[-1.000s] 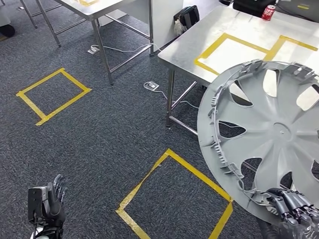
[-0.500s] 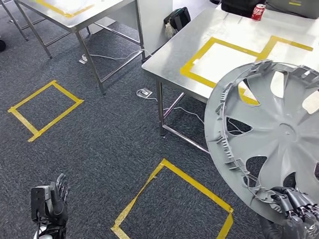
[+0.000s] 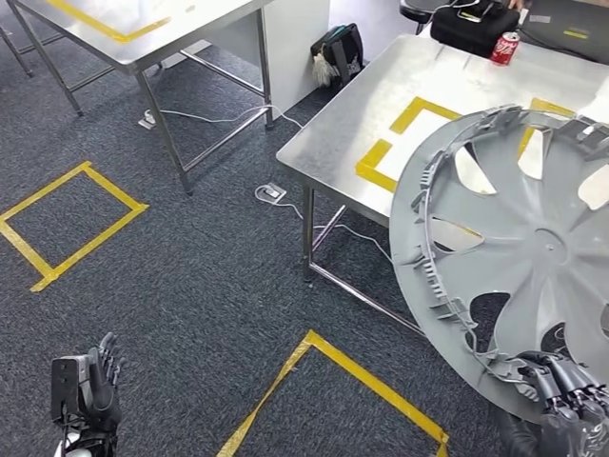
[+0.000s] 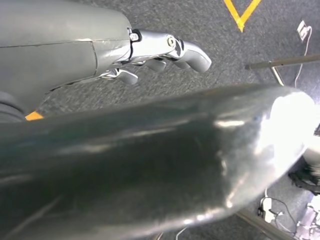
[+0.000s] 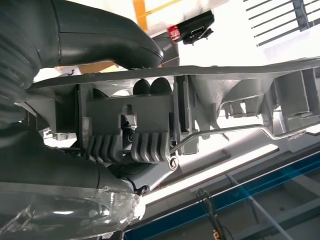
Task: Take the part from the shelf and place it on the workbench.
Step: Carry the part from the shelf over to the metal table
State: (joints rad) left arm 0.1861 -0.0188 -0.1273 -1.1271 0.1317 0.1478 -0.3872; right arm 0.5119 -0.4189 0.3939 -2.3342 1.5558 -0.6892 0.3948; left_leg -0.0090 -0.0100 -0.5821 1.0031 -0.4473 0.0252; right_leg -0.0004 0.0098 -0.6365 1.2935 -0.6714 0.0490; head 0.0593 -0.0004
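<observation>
A large grey hubcap stands almost upright at the right of the head view, its inner side toward me. My right hand grips its lower rim. Up close in the right wrist view, the fingers and thumb clamp the hubcap's ribbed rim. The steel workbench with yellow tape squares lies just behind the hubcap. My left hand hangs low at the bottom left over the carpet, holding nothing. Its fingers are stretched out and slightly apart.
A red can and a black bag sit at the workbench's far edge. A second steel table stands at the upper left. Yellow tape squares mark the grey carpet, and cables with a floor socket lie under the tables.
The camera has moved and turned: the tables and floor marks have shifted in the picture and the workbench sits closer. The hubcap stays in my right hand; the left hand hangs as before.
</observation>
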